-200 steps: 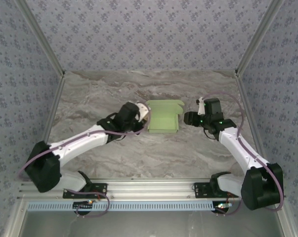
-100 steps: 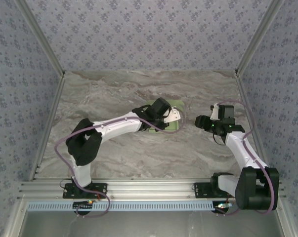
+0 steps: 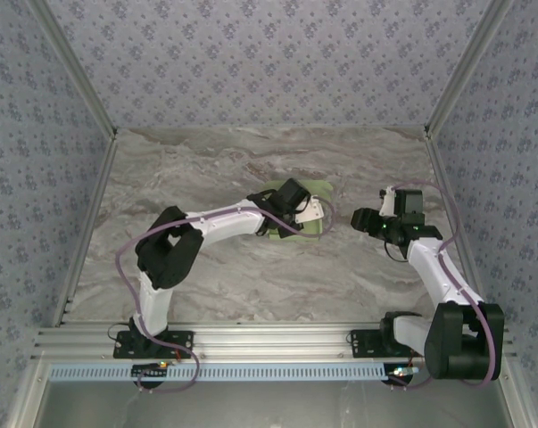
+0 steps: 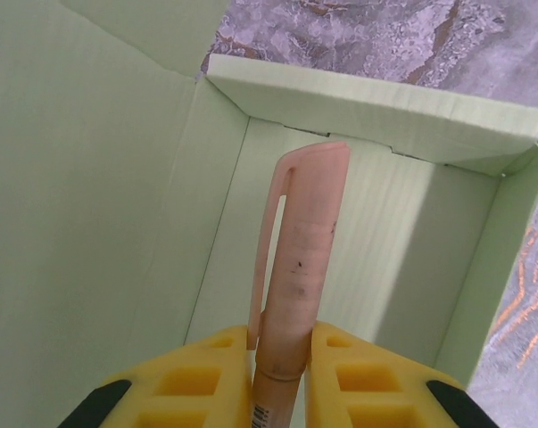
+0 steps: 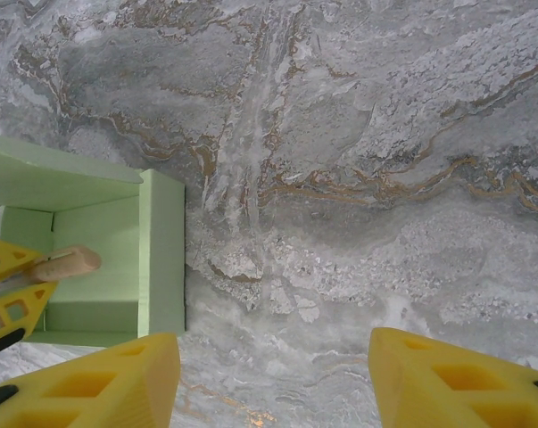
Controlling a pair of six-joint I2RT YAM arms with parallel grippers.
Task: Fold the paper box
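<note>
On the grey marble table (image 3: 251,276), the left arm bends at the elbow and reaches rightward over the paper box (image 3: 319,188), so that pale green card shows just around its wrist. The left gripper (image 3: 311,212) sits over the box's middle, though its jaws are too small here to read. The right gripper (image 3: 357,219) hangs just right of the box, apart from it, pointing toward it.

No legible text anywhere — the pink pen (image 4: 295,267) bears faint dark print; too blurred to read.
</note>
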